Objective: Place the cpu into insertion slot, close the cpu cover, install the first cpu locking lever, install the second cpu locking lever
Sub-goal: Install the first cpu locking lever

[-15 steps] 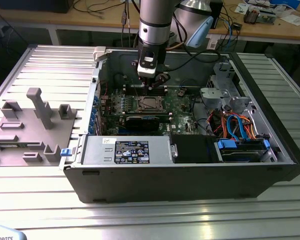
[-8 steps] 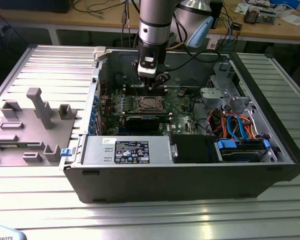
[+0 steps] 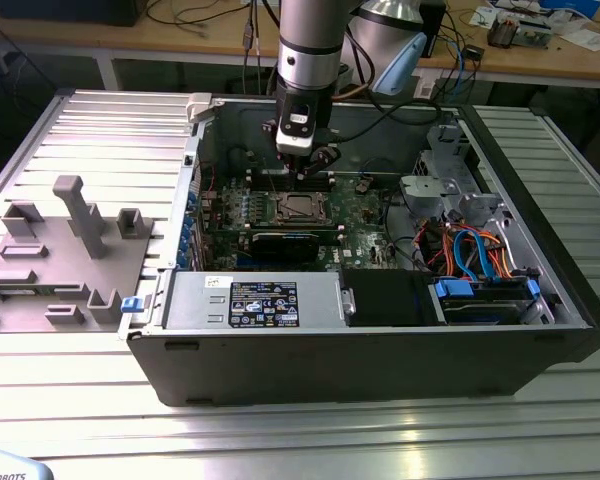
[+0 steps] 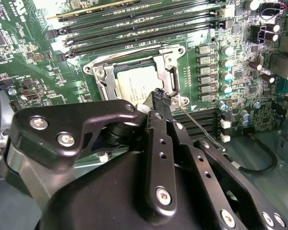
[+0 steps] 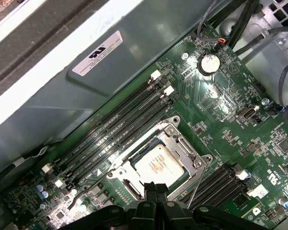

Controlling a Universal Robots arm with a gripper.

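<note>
The arm reaches down into an open computer case [image 3: 540, 335] that lies on a slatted metal worktop [image 3: 280, 440]. Its claw [image 3: 302, 172] hangs low over the green circuit board [image 3: 365, 205], directly above the insertion slot [image 3: 276, 208].

In both wrist views the claw [image 4: 159, 95] [image 5: 155, 188] is clenched: its two black fingertips are pressed together and nothing is visible between them. The tip sits at the near edge of the socket. Whether it actually touches the metal there cannot be told.

The cpu [image 5: 158, 163] [image 4: 133, 86] is seated in the slot, just beyond the claw's tip, with its dull silver top facing up. The cpu cover [image 5: 181, 143] [image 4: 169, 72] lies down around it, and the chip shows through its square window.

Just beside the claw, a thin wire locking lever [image 4: 198, 125] [image 5: 196, 187] slants away from the socket's corner and does not lie along the frame.

Past the socket from the claw runs a bank of long black memory slots [image 5: 120, 124] [image 4: 149, 24], and more of them sit close beside the claw.

In the exterior view a silver power supply box [image 3: 250, 303] sits in the case in front of the claw. A grey fixture block [image 3: 65, 255] rests on the worktop outside the case — well away from the claw, toward the exterior view's left.
</note>
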